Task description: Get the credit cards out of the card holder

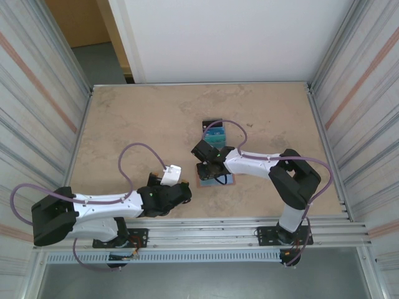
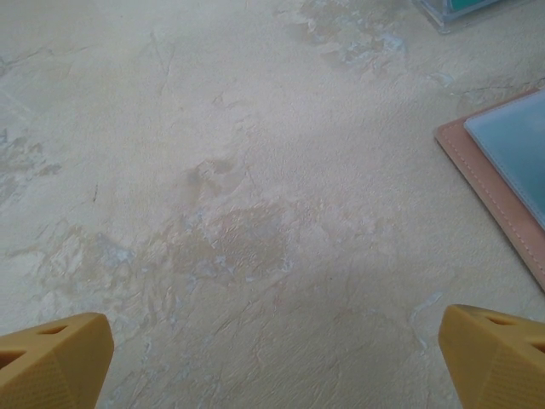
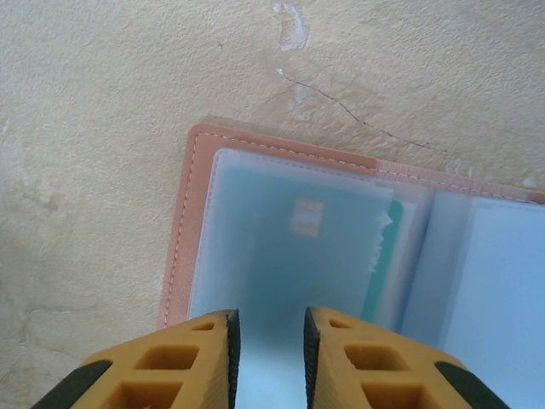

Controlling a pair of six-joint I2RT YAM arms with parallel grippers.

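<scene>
The left gripper [image 2: 272,341] has its two ochre ribbed plastic fingers fully apart and holds nothing. It hovers low over the mottled beige stone-textured table [image 2: 213,170], with a corner of the card holder near on its right and not touching it.

The right gripper [image 3: 266,322] has ochre fingers with black pads set close together, leaving a narrow slit. No card edge is pinched in that slit. This gripper sits directly over the small salmon leather-look folding card holder [image 3: 180,230], which lies opened flat in the near half of the table, about midway across. The right arm is therefore the nearer one for the pull.

Key relation: the holder's long axis runs left to right in the right wrist view, along the fingers' closing line. The loaded pocket lies straight ahead of and below the fingertips. Inside its cloudy translucent sleeve [image 3: 247,196] sits a thin flat teal-green plastic credit card [image 3: 298,247] with a gold chip. Pale stitching rims the holder. In judgement, so thin and slick a card offers little edge to pinch.

Farther out, a small pile of black, blue and teal cards [image 1: 214,132] lies just beyond the holder
</scene>
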